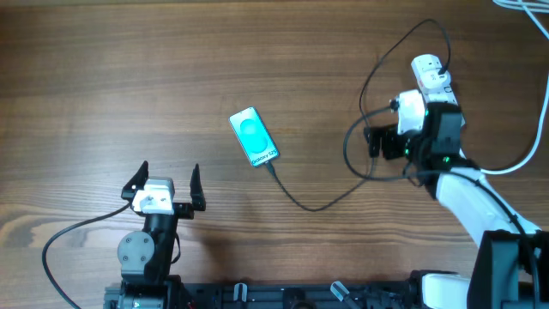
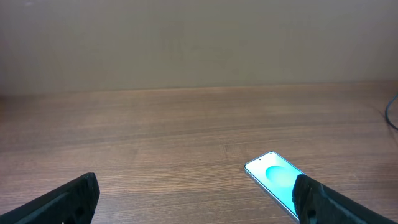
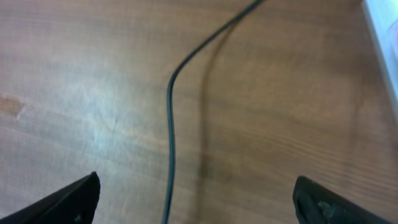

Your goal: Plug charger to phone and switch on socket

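Phone (image 1: 254,136): flat at mid-bench (image 1: 86,69), face up.
Charger (image 1: 309,204): tip meets the phone's lower end, then loops right toward the socket.
Socket (image 1: 431,75): far right, partly under the right arm.
Left claw (image 1: 169,170): wide open, empty, well apart from the phone.
Right claw (image 3: 195,182): wide open, gripping nothing, above the charger, beside the socket.
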You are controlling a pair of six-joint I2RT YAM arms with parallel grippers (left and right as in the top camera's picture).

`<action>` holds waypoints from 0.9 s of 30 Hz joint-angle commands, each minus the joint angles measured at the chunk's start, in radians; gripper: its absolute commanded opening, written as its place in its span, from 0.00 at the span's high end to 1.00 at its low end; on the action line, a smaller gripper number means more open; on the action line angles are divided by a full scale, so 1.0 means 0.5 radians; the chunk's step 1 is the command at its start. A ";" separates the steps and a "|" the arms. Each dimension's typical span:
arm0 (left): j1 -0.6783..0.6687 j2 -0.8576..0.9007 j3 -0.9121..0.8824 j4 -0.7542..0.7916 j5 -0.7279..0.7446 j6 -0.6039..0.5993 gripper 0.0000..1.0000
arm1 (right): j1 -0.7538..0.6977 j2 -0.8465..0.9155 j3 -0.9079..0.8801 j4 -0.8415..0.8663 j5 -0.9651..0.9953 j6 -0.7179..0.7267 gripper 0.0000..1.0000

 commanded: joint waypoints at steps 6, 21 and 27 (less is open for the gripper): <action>0.013 -0.011 -0.004 -0.015 -0.027 0.044 0.00 | 0.005 0.010 -0.550 0.427 -0.112 0.173 0.00; 0.013 -0.011 -0.004 -0.015 -0.027 0.044 0.00 | 0.005 -0.204 -1.006 0.788 -0.112 0.288 0.00; 0.013 -0.011 -0.004 -0.015 -0.027 0.044 0.00 | 0.005 -0.507 -1.166 0.832 -0.104 0.327 0.00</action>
